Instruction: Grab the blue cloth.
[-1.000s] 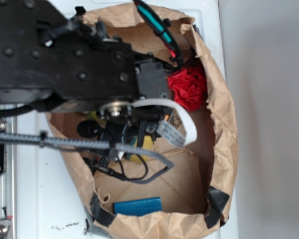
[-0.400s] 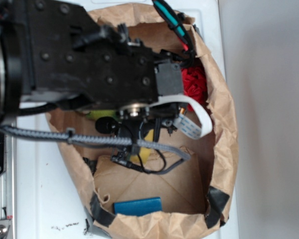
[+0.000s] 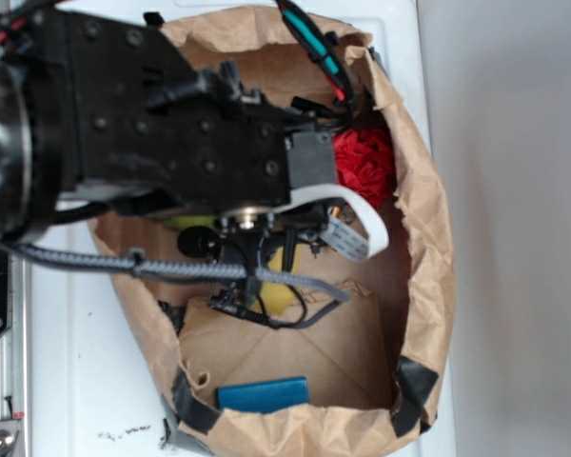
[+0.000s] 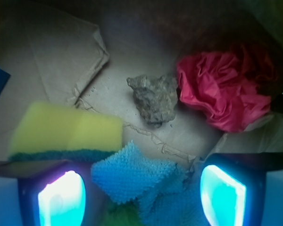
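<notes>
The robot arm has slid a little toward the left side of the paper bag point(image 3: 428, 238) since a moment ago, so more of the red crumpled paper point(image 3: 366, 167) shows again in the outside view. A second ago the arm sat even farther left. It looks like the arm is making small moves to line up over the cloth.

In the wrist view, the claw point(image 4: 141, 190) is open, with one finger at each bottom corner. The blue cloth point(image 4: 141, 181) lies on the bag floor right between the two fingers, bunched up and fuzzy. The yellow sponge point(image 4: 66, 132) is just beside the cloth, near the left finger. A grey rock point(image 4: 153, 96) sits farther off. I think the claw can go down and close now.
</notes>
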Controlling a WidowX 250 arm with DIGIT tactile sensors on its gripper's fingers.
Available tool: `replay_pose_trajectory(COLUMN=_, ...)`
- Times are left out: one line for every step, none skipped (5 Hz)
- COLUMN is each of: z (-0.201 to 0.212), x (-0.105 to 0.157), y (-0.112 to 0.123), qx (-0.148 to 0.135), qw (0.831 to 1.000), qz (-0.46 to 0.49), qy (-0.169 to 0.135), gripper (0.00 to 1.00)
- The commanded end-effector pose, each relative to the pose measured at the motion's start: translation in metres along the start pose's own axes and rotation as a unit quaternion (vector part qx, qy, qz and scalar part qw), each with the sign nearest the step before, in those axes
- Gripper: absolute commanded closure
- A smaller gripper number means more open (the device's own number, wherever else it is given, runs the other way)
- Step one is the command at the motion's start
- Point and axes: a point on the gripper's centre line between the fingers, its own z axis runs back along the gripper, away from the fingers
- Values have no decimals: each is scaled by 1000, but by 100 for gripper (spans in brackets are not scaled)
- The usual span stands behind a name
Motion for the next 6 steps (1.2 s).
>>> replay_pose_trajectory(z=-2, x=1, y=-8, qx=2, qw=1000, qz=-4, qy=-4, gripper=0)
replay_pose_trajectory(z=-5, x=-2, y=-13, qx=-4, qw=1000, qz=-6, qy=4, gripper=0)
replay_pose_trajectory(z=-10, x=0, y=-18, qx=-9, qw=1000, qz=5, qy=0, gripper=0)
replay_pose_trajectory(z=-13, x=4, y=-21, qx=-19, qw=1000, qz=12, qy=-1, gripper=0)
replay_pose_trajectory(z=-8, x=9, y=-23, qx=-26, qw=999, qz=16, qy=-15, gripper=0)
replay_pose_trajectory(z=-9, x=15, y=-23, qx=-26, qw=999, qz=18, qy=-24, gripper=0)
